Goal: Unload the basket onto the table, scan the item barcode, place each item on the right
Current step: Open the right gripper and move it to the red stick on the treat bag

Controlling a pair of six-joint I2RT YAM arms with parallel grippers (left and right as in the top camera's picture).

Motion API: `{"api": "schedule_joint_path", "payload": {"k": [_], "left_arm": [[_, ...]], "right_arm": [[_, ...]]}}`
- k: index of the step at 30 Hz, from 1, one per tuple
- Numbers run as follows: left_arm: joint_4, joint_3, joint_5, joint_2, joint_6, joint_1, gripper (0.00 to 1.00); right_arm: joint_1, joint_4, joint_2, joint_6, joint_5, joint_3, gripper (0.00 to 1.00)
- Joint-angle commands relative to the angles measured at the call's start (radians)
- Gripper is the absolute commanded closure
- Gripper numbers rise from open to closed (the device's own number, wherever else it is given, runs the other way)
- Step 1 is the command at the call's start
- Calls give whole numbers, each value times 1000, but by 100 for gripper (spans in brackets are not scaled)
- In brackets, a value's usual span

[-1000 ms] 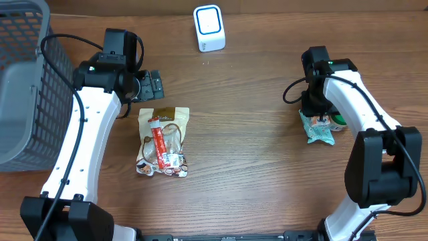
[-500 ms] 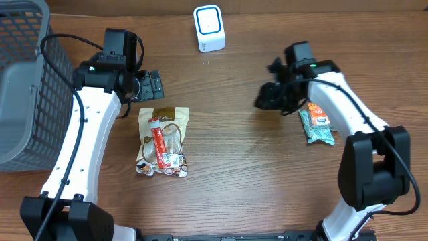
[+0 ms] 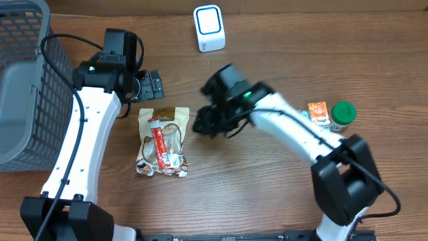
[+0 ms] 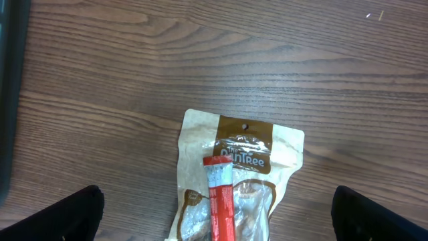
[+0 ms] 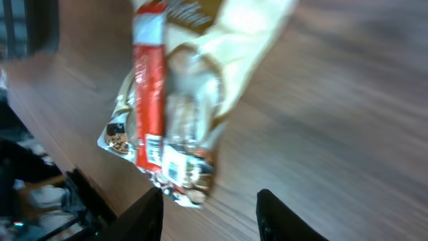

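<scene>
1. The snack pouch [image 3: 171,134], tan and cream with a red stick [image 3: 159,142] on its front, lies flat on the counter [image 3: 267,187], at 9 o'clock from centre.
2. The right gripper [image 3: 204,122], blurred, hovers just at the pouch's 3 o'clock, half-open and empty.
3. The left gripper [image 3: 150,86] hangs at its 12 o'clock, spread wide, empty.

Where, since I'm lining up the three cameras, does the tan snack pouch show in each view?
Overhead: the pouch lies left of centre, flat on the wood.
Left wrist: pouch at bottom centre, its lower part cut off by the frame edge.
Right wrist: pouch at upper left, blurred and tilted.
Shared landmark: the red strip on its front.
</scene>
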Motion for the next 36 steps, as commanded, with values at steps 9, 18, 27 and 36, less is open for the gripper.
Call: {"api": "schedule_joint_path", "payload": {"k": [9,18,27,36], "left_arm": [[1,18,5,6,-14,-7,0],[1,18,5,6,-14,-7,0],[1,18,5,6,-14,-7,0],[1,18,5,6,-14,-7,0]], "right_arm": [[349,207,13,183,623,-4,59],[460,349,126,200,750,-4,60],[455,373,197,200,750,-4,60],[454,364,196,195,753,-3,82]]}}
